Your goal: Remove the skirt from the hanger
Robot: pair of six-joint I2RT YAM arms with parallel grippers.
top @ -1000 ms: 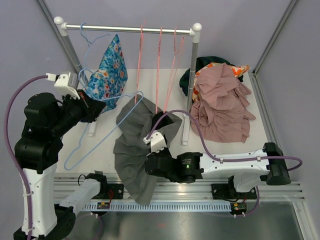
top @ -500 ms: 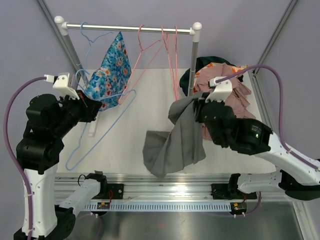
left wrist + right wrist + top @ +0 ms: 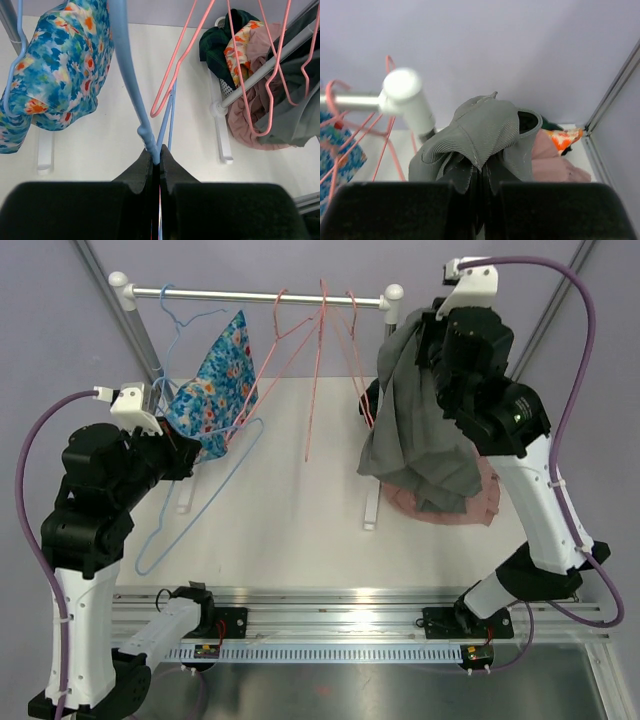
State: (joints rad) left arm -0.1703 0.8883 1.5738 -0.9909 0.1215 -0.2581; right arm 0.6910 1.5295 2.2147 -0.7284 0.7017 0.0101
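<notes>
The grey skirt (image 3: 410,430) hangs bunched from my right gripper (image 3: 420,340), which is raised high at the right end of the rail and shut on the skirt's ribbed waistband (image 3: 485,130). The skirt's lower part drapes over the pink clothes pile (image 3: 480,495). The bare light-blue hanger (image 3: 200,502) is apart from the skirt, at the left over the table. My left gripper (image 3: 203,453) is shut on the blue hanger (image 3: 127,75), and its jaws pinch the wire in the left wrist view (image 3: 159,157).
A white clothes rail (image 3: 260,298) crosses the back. It carries a floral garment (image 3: 215,385) on another blue hanger and several empty pink hangers (image 3: 318,370). A heap of pink, green and orange clothes (image 3: 235,45) lies at the right behind the rail's post (image 3: 385,410).
My right arm has carried the grey skirt from the table's near middle up to the far right, above the clothes pile. The pink hangers swing. The left gripper still holds the blue hanger.
</notes>
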